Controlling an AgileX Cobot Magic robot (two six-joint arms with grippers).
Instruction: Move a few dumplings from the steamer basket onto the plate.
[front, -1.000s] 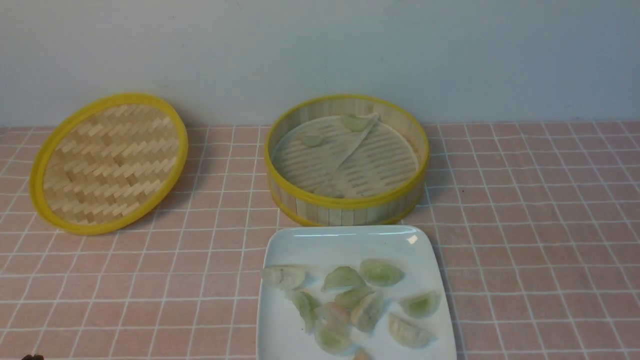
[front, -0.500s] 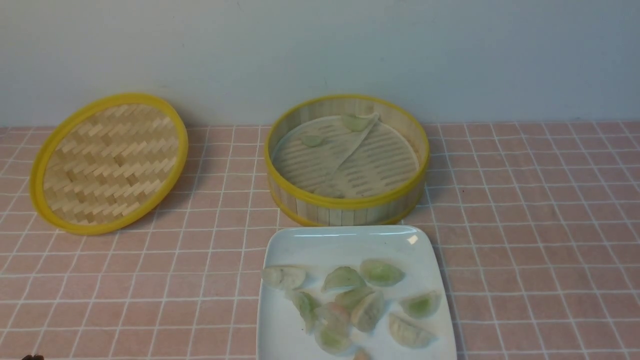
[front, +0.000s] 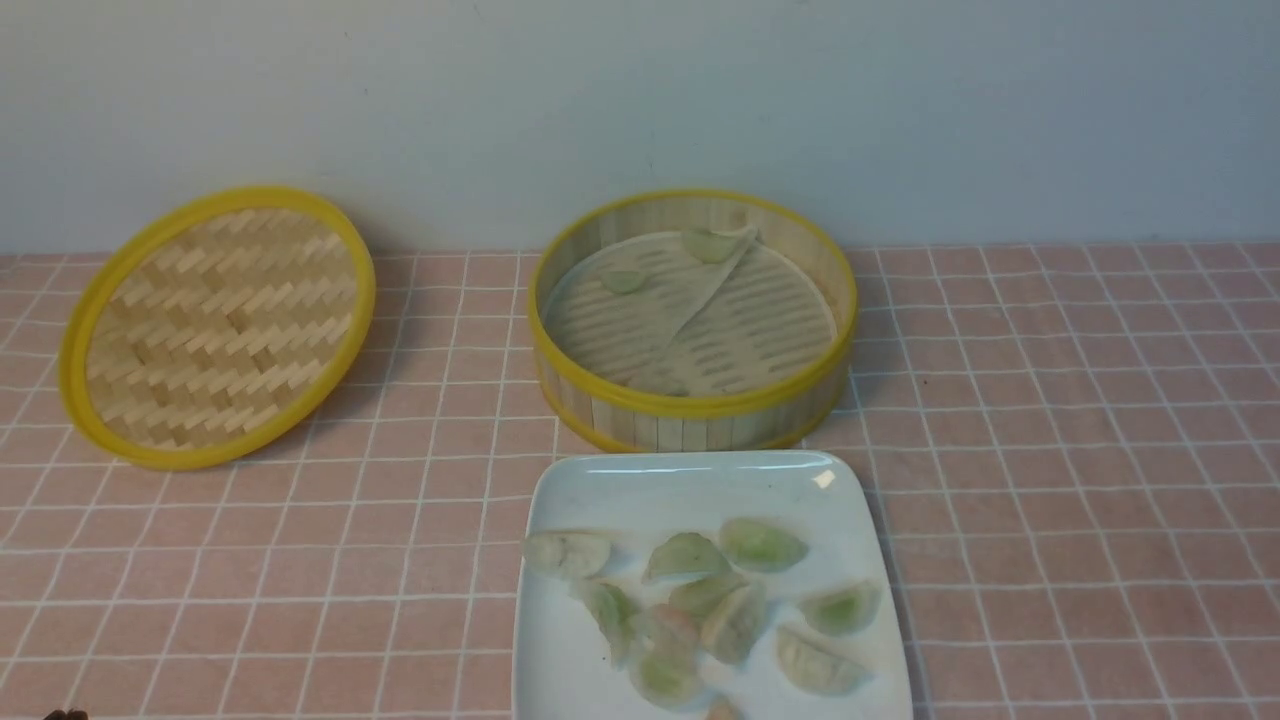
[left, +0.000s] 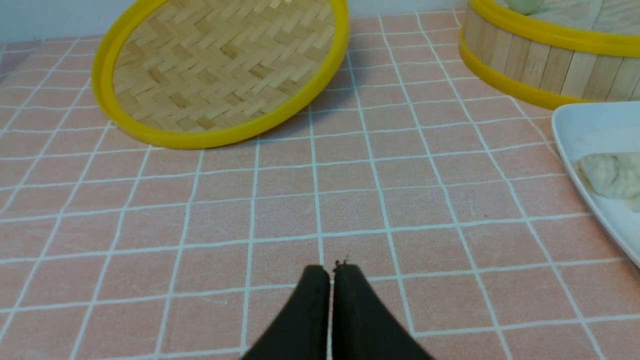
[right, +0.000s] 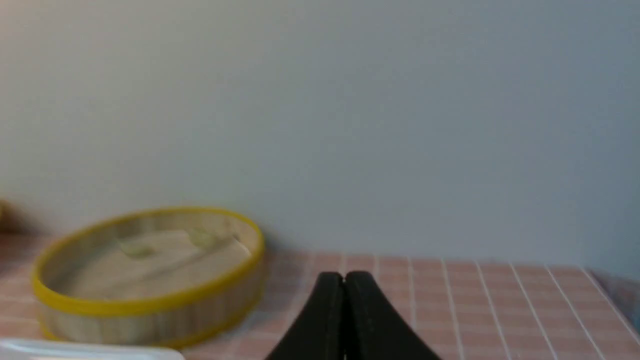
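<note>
The steamer basket (front: 692, 400) stands at the middle back of the pink tiled table, its liner partly folded. Two pale green dumplings (front: 710, 243) lie on its far side. In front of it the white square plate (front: 690, 485) carries several dumplings (front: 762, 545) in a loose heap. My left gripper (left: 331, 270) is shut and empty above the tiles, left of the plate (left: 582, 130). My right gripper (right: 344, 276) is shut and empty too, to the right of the steamer basket (right: 150, 305). In the front view neither gripper shows, except a dark speck at the bottom left corner.
The flat woven bamboo lid (front: 215, 325) with a yellow rim leans at the back left. A plain grey wall (front: 640, 100) closes off the table's far edge.
</note>
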